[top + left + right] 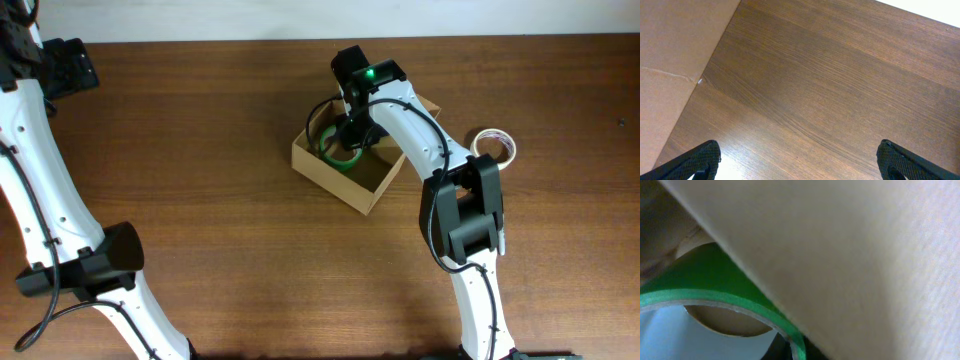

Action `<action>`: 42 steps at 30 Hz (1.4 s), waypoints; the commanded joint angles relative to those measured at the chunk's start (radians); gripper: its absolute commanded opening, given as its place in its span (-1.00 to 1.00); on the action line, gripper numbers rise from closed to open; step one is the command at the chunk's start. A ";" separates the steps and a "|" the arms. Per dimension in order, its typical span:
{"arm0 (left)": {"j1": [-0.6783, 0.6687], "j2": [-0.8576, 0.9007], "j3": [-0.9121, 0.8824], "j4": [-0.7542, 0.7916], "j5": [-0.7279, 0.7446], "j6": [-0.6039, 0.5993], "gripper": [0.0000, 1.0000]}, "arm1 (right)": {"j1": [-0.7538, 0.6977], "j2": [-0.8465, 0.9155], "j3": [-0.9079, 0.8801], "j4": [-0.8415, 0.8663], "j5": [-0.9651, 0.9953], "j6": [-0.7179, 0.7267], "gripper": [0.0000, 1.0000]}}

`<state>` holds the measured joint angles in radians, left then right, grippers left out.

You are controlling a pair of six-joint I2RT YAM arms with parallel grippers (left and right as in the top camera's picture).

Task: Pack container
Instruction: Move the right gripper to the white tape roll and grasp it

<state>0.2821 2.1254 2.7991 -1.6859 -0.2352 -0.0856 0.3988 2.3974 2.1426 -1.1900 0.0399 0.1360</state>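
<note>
Overhead, the container [330, 182] sits open near the middle of the table [200, 150], turned at an angle. The right arm reaches down into it from the near side. The right fingers [352, 130] are pressed almost together, and they appear to pinch the wall of a green tape roll [340, 157] in the box's left corner. The right wrist view backs this up: the green tape roll [715, 280] fills the lower left, and the container's cardboard wall [850, 255] lies hard against it. The fingers themselves are not clear in that view. The step in hand looks like setting this roll down inside. To do it well, the roll should rest on the box floor before it is let go, since it seems tilted and crowded against the wall. Releasing it there could leave it propped on edge. A small shift toward the box's middle would let it lie flat. The fingers should then part only slightly and rise straight up, so they do not catch the rim or drag the light box. The left fingers [697, 161] are spread wide over bare table, well away at the far left. A white tape roll [494, 146] lies on the table just right of the container, likely the next item to pack.
</note>
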 commanded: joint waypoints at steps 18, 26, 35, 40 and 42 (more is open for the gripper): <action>0.004 0.008 -0.004 -0.001 0.011 0.012 1.00 | 0.033 -0.304 0.265 -0.194 0.239 -0.055 -0.19; 0.004 0.008 -0.004 -0.001 0.011 0.012 1.00 | -0.068 -0.707 0.116 -0.197 0.380 -0.050 -0.12; 0.004 0.008 -0.004 -0.001 0.011 0.012 1.00 | -0.579 -1.054 -0.459 -0.066 0.280 0.105 0.10; 0.004 0.008 -0.004 -0.001 0.011 0.012 1.00 | -0.741 -0.922 -0.646 0.085 0.064 0.188 0.13; 0.004 0.008 -0.004 -0.001 0.011 0.012 1.00 | -0.775 -0.819 -0.647 0.104 -0.046 0.228 0.13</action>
<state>0.2821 2.1254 2.7987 -1.6867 -0.2321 -0.0856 -0.3141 1.4460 1.5341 -1.1076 0.2150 0.2581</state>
